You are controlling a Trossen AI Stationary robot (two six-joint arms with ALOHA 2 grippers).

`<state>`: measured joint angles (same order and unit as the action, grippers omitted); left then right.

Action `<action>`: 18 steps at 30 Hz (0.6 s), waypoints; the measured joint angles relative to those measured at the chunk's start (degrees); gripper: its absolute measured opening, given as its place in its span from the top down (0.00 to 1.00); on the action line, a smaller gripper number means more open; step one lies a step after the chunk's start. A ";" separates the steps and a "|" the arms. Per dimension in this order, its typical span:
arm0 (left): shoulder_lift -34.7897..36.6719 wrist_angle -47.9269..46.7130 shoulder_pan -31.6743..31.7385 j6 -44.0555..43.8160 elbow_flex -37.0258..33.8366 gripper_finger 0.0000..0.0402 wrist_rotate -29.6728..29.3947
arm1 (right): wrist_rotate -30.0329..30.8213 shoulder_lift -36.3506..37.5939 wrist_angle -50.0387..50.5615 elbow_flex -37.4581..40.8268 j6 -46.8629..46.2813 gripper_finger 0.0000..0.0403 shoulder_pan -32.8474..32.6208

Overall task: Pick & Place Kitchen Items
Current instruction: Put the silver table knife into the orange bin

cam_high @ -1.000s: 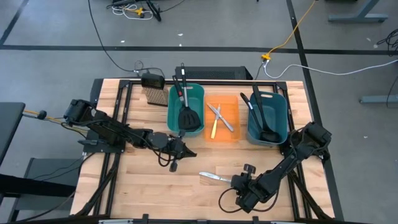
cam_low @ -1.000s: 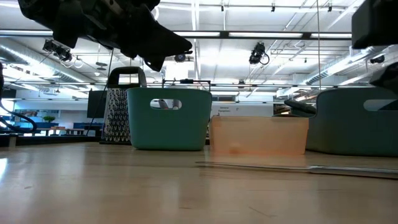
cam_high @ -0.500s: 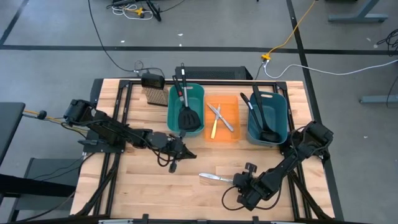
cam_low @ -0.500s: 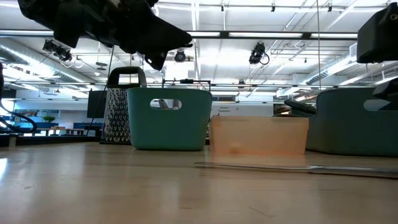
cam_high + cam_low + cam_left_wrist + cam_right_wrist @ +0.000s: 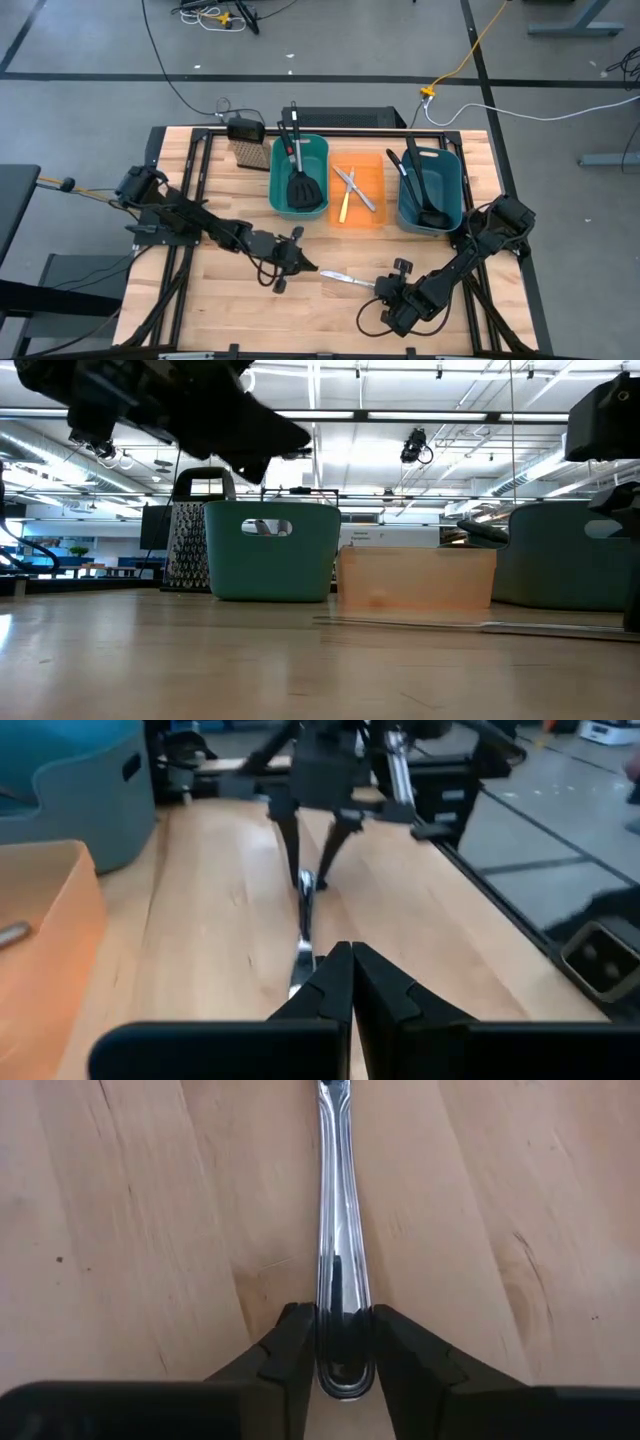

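Right gripper point(image 5: 343, 1355) low on the table point(image 5: 220, 300), fingers point(image 5: 285, 1355) narrowly parted, one at each side of the handle end of a silver table knife point(image 5: 340, 1230); contact with the handle apparent, firm clamping not confirmed. Knife flat on the wood at front centre, before the orange bin point(image 5: 360, 190), well apart from it. Left gripper point(image 5: 350, 982) well above the table, short of the blade end as seen from above, fingers together. Blade tip partly hidden behind left fingers in left wrist view. In low view, knife only a thin streak.

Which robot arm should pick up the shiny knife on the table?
Right, probably. The right tool already has its fingers around the knife end. The left tool is shut, well above the table.
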<state>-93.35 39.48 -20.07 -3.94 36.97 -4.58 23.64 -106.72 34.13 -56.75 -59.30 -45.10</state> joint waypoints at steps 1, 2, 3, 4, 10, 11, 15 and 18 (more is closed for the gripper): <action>-0.86 0.15 -0.21 -0.48 0.98 0.98 -1.03 | -0.15 0.00 -0.04 0.00 0.28 0.72 0.00; -1.77 0.34 -0.20 -1.56 2.07 0.98 -1.55 | -0.35 0.00 -0.09 0.02 0.78 0.72 0.00; -2.74 -0.16 -0.08 -2.34 3.25 0.98 -1.56 | -0.77 0.00 -0.08 0.00 1.28 0.71 0.02; -3.89 -0.91 0.14 -3.33 4.58 0.98 -1.29 | -1.21 0.00 -0.09 0.00 1.60 0.71 0.02; -11.57 -8.86 0.32 -5.96 12.26 0.99 -0.43 | -1.47 0.00 0.02 0.00 1.92 0.74 0.02; -12.68 -10.73 0.15 -5.93 13.21 0.99 -0.29 | -1.47 0.00 0.09 -0.02 1.92 0.75 0.00; -16.11 -17.72 -0.55 -6.15 16.21 0.98 -2.13 | -1.64 0.00 0.15 0.00 1.94 0.74 -0.01; -17.34 -20.25 -0.82 -6.92 17.69 0.99 -4.94 | -1.73 -0.02 0.18 0.00 1.80 0.72 -0.02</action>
<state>-110.69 19.24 -20.88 -10.85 54.66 -9.52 21.91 -106.74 34.30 -56.75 -57.50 -45.12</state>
